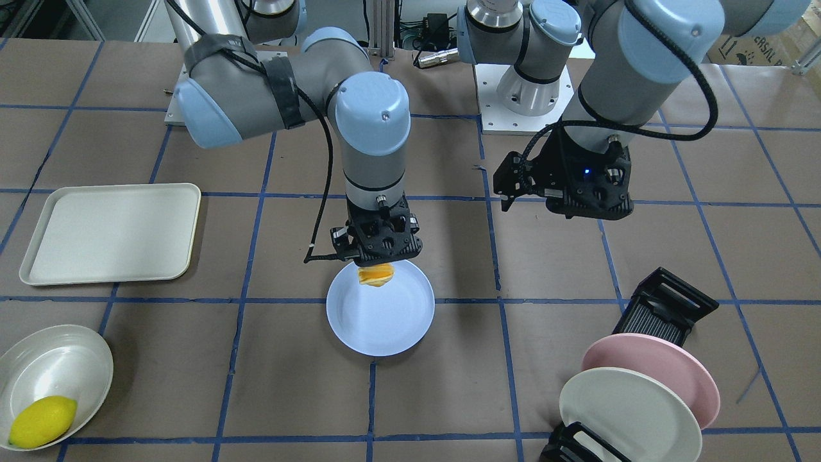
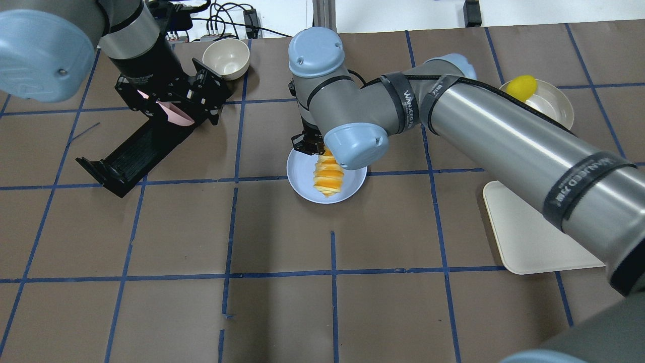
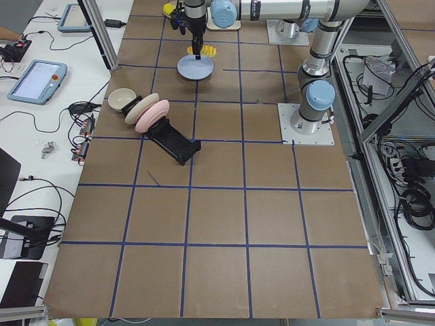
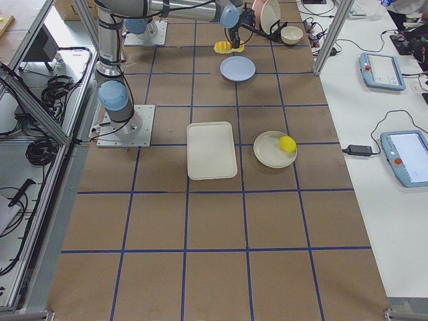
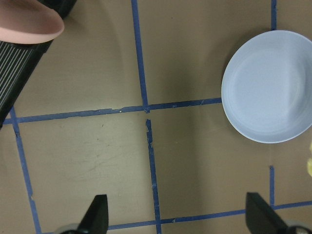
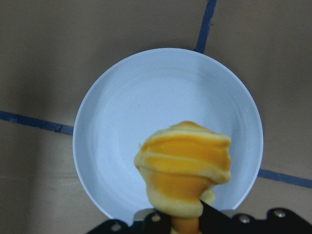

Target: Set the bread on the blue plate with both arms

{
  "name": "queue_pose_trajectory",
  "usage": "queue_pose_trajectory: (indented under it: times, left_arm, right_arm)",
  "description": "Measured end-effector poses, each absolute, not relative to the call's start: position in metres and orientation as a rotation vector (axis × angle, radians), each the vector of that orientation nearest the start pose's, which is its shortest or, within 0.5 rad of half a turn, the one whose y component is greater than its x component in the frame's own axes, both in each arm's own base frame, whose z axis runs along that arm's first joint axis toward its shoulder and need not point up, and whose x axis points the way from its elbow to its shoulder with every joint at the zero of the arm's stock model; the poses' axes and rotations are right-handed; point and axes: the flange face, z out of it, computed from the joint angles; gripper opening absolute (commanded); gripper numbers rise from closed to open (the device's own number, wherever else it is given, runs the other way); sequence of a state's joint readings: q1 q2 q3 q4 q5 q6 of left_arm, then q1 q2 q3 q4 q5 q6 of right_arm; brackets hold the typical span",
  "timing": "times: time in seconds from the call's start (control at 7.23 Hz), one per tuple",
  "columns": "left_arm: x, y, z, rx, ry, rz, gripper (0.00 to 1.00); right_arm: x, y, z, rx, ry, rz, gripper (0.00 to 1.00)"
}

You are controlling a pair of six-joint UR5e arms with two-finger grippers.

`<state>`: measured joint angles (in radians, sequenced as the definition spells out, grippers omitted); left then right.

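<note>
Right gripper: the right gripper (image 1: 377,262) pointed down over the far edge of the plate, its jaws pinching one end of the bread.
Bread: the bread (image 2: 328,176) hung in the air from those black fingers (image 6: 214,220) – orange and cream stripes showing, its free end sticking out over the plate. From both ends of the table it looked lifted clear of the plate.
Blue plate: the blue plate (image 1: 385,324) lay flat on the brown table (image 1: 449,385) near the middle, where two blue tape lines crossed, with nothing resting in it.
Left gripper: the left gripper (image 5: 179,220) hovered above the table, off to one side of the blue plate – jaws spread wide, nothing between them.
Rack: a black rack (image 1: 667,307) lay near the left gripper, holding a pink plate (image 1: 651,372) and a cream plate (image 1: 628,414) on edge, one just beside the other.
Small bowl: a small bowl (image 2: 226,58) sat on the table past the rack.
Tray: a cream tray (image 1: 109,234) lay flat on the right arm's side, well apart from the blue plate.
Lemon: a yellow lemon (image 1: 42,420) rested inside a pale bowl (image 1: 58,359) near the tray.
</note>
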<state>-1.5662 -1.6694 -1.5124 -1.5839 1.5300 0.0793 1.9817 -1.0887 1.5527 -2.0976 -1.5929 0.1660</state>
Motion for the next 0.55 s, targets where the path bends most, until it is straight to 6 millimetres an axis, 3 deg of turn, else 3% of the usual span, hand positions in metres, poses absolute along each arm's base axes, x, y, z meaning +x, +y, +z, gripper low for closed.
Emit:
queue_pose_trajectory:
  times: [0.41,0.55]
  left_arm:
    - [-0.122,-0.525,0.475,0.081,3.178,0.135,1.00]
    - [-0.121,-0.526,0.479,0.077,3.178,0.133,1.00]
  right_arm:
    - [0.385,-0.560,0.227,-0.406,3.120,-0.102,0.03]
    - [0.386,-0.562,0.217,-0.408,3.119,-0.110,0.10]
